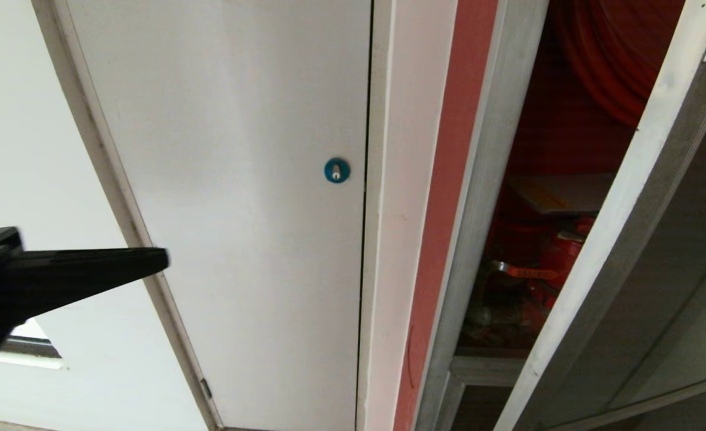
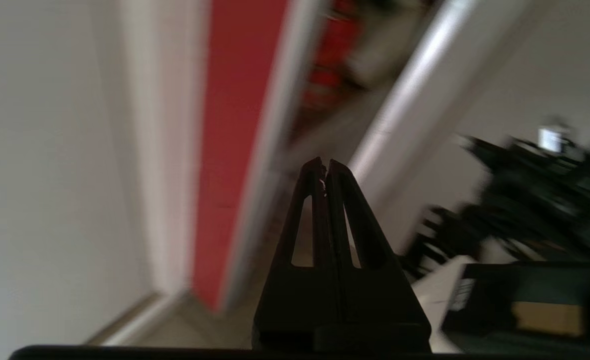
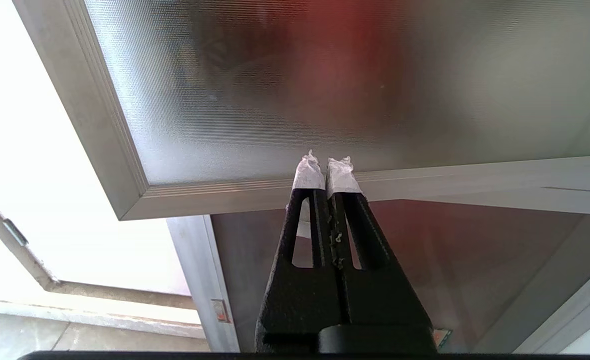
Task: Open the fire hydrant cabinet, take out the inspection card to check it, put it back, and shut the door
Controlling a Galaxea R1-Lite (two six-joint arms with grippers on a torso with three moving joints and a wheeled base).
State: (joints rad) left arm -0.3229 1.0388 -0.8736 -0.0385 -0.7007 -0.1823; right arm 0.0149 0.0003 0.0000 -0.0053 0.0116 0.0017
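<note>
Reaching in from the frame's left, my left gripper (image 1: pixel 164 261) pinched closed and empty, white panel (image 1: pixel 239 209) beside it, door (image 1: pixel 616 239) ajar at right, gap showing the fire hydrant cabinet (image 1: pixel 544 251), my right gripper (image 3: pixel 327 165) closed against frosted glass.

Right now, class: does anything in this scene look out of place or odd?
Only one thing: the door of the fire hydrant cabinet stands ajar, exposing the red valve and hose reel. The white panel beside it sits shut. Nothing looks damaged.

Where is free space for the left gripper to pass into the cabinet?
The gap between the silver frame post and the door edge is free. Lower in, the red valve crowds it. The left gripper is beside the white panel.
</note>
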